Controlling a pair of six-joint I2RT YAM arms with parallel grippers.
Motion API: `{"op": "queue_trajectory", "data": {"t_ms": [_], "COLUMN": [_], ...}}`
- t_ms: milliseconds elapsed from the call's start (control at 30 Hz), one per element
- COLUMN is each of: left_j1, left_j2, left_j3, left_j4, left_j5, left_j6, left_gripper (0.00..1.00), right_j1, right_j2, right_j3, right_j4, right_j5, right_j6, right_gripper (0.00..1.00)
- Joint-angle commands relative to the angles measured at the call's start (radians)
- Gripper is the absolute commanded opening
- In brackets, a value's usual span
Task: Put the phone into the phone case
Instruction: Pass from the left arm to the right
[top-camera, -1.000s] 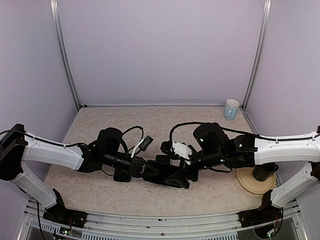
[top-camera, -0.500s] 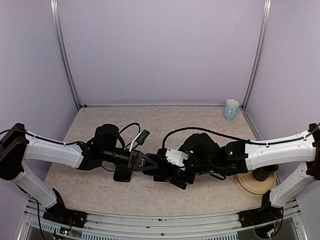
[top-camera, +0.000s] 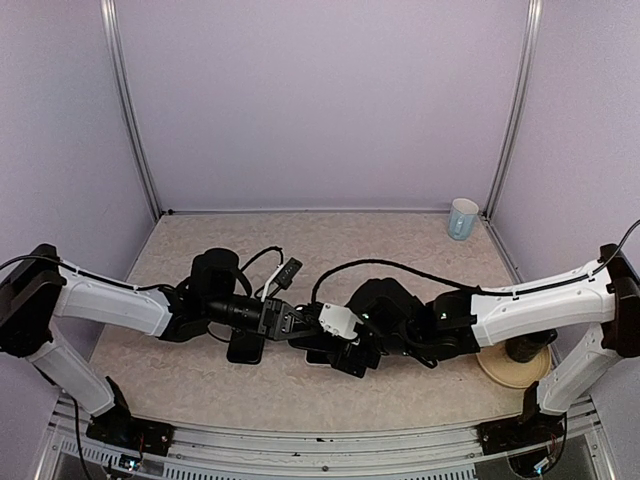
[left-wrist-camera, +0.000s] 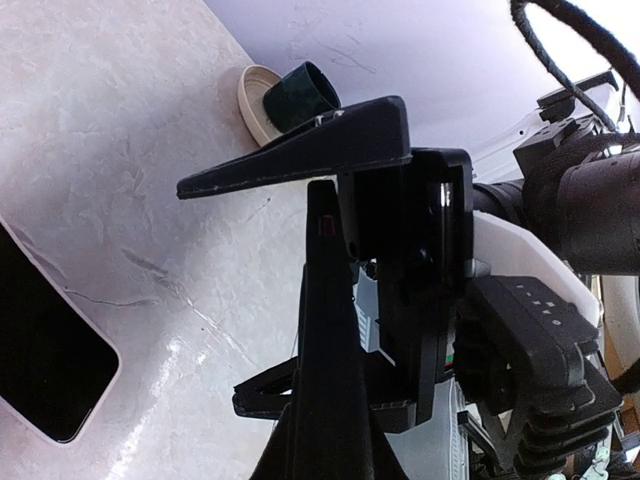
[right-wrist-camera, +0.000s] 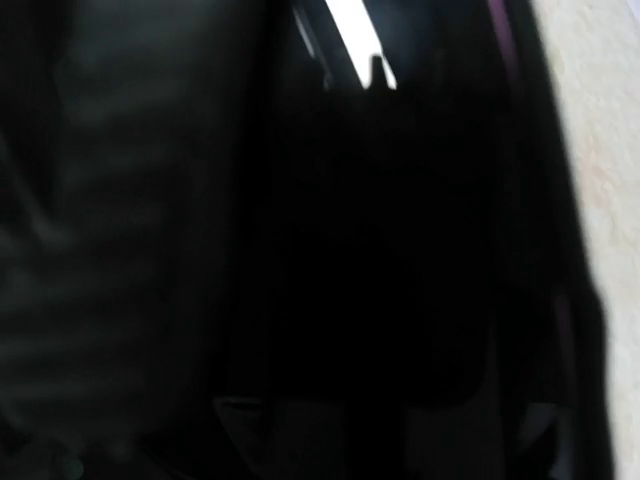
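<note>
One flat black slab (top-camera: 245, 348) lies on the table in front of my left arm. A second black slab with a light edge (top-camera: 316, 359) lies under the two grippers and shows in the left wrist view. I cannot tell which is the phone and which the case. My left gripper (top-camera: 303, 326) is closed on a thin black slab, held edge-on. My right gripper (top-camera: 332, 350) reaches around the slab that my left gripper holds, fingers spread wide (left-wrist-camera: 208, 295). The right wrist view is almost wholly black.
A round tan coaster (top-camera: 492, 365) with a dark cup (top-camera: 520, 349) on it sits at the right and also shows in the left wrist view (left-wrist-camera: 305, 90). A pale blue cup (top-camera: 462, 218) stands at the back right corner. Black cables loop over both wrists.
My right arm has reached further left, bringing its gripper up against my left gripper. My left gripper has risen a little.
</note>
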Motion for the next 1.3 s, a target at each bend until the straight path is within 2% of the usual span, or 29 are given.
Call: {"op": "queue_trajectory", "data": {"t_ms": [0,100,300,400,567,600,700,733,1200,1267], "left_j1": [-0.007,-0.002,0.008,0.011,0.013,0.013,0.014,0.016,0.013,0.014], "left_j2": [0.012,0.017,0.028,0.044,0.07,0.072,0.077,0.078,0.092,0.092], "left_j3": [0.017,0.013,0.02,0.027,0.031,0.031,0.031,0.031,0.022,0.022], "left_j4": [0.086,0.083,0.077,0.076,0.088,0.087,0.086,0.085,0.102,0.104], "left_j5": [0.025,0.027,0.036,0.041,0.048,0.047,0.049,0.049,0.048,0.047], "left_j6": [-0.004,-0.001,-0.001,-0.005,-0.015,-0.016,-0.015,-0.016,-0.024,-0.026], "left_gripper": [0.0,0.0,0.0,0.0,0.0,0.0,0.0,0.0,0.0,0.0], "right_j1": [0.014,0.014,0.014,0.015,0.016,0.017,0.018,0.018,0.022,0.027], "right_j2": [-0.008,-0.023,-0.049,-0.059,-0.07,-0.071,-0.078,-0.081,-0.053,-0.045], "right_j3": [0.039,0.033,0.019,0.01,0.007,0.007,0.006,0.006,0.014,0.016], "right_j4": [0.053,0.04,-0.002,-0.014,-0.025,-0.028,-0.032,-0.032,-0.013,-0.006], "right_j5": [0.034,0.036,-0.058,-0.091,-0.149,-0.161,-0.181,-0.185,-0.123,-0.116], "right_j6": [-0.004,-0.011,-0.027,-0.036,-0.037,-0.034,-0.035,-0.038,-0.03,-0.03], "right_gripper": [0.99,0.96,0.86,0.84,0.74,0.74,0.91,0.93,0.92,0.95]}}
